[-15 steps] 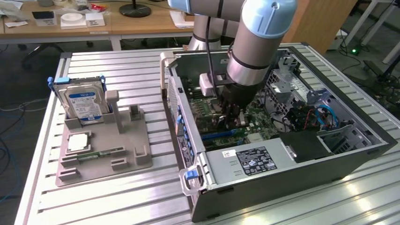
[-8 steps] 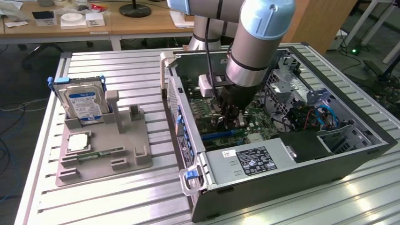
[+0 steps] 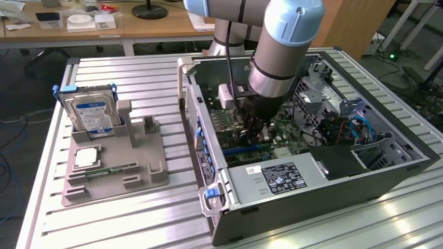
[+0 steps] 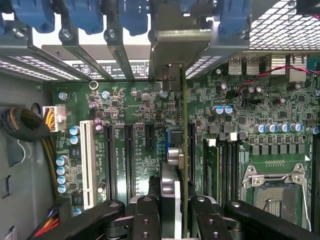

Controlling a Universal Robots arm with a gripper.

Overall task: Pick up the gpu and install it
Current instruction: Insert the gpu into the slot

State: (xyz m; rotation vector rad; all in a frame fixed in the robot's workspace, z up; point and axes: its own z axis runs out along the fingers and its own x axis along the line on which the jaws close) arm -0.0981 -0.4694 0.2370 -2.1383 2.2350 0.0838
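Wrist view looks straight down onto the motherboard [image 4: 135, 125], and the gripper [image 4: 172, 205] has its jaws clamped on the gpu [image 4: 184, 150], card held edge-on over the slots, its bracket end up against the case's [image 4: 30, 200] rear slot wall. Exterior view's left holds the tray [image 3: 111, 161] with the hard drive [image 3: 93, 114]; the arm [image 3: 277, 57] reaches down into the open case at centre.

End effector [image 4: 172, 212] clamped, arm [image 3: 277, 57] reaching down.
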